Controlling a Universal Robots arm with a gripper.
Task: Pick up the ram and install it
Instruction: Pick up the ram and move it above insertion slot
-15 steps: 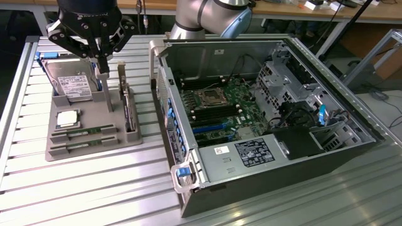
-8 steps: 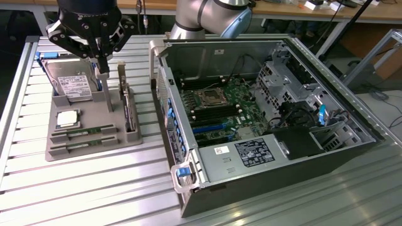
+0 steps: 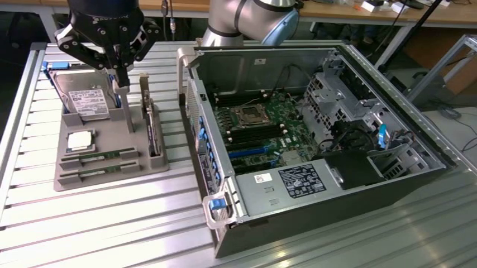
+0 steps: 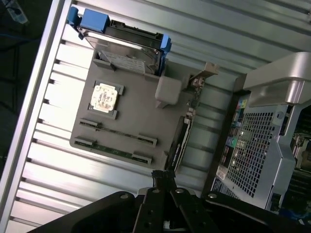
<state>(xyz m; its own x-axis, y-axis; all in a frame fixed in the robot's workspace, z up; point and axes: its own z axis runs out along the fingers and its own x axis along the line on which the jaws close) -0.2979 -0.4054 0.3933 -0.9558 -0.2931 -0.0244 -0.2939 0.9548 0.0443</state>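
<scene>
Two ram sticks, long, thin and green, lie flat in the front slots of a grey tray (image 3: 111, 125): one ram stick (image 3: 97, 156) (image 4: 119, 135) sits behind the other ram stick (image 3: 95, 174) (image 4: 111, 150). My black gripper (image 3: 119, 72) (image 4: 163, 177) hangs shut and empty above the tray's back half, beside the hard drive, well above both sticks. In the wrist view its tips lie close to the end of a thin dark board (image 4: 179, 141) standing on edge in the tray.
The tray also carries a silver hard drive (image 3: 86, 100), a square processor chip (image 3: 80, 140) and upright grey posts (image 3: 127, 109). On the exterior view's right an open computer case (image 3: 358, 184) shows its motherboard (image 3: 257, 131). The slatted metal table (image 3: 111, 223) stretches in front.
</scene>
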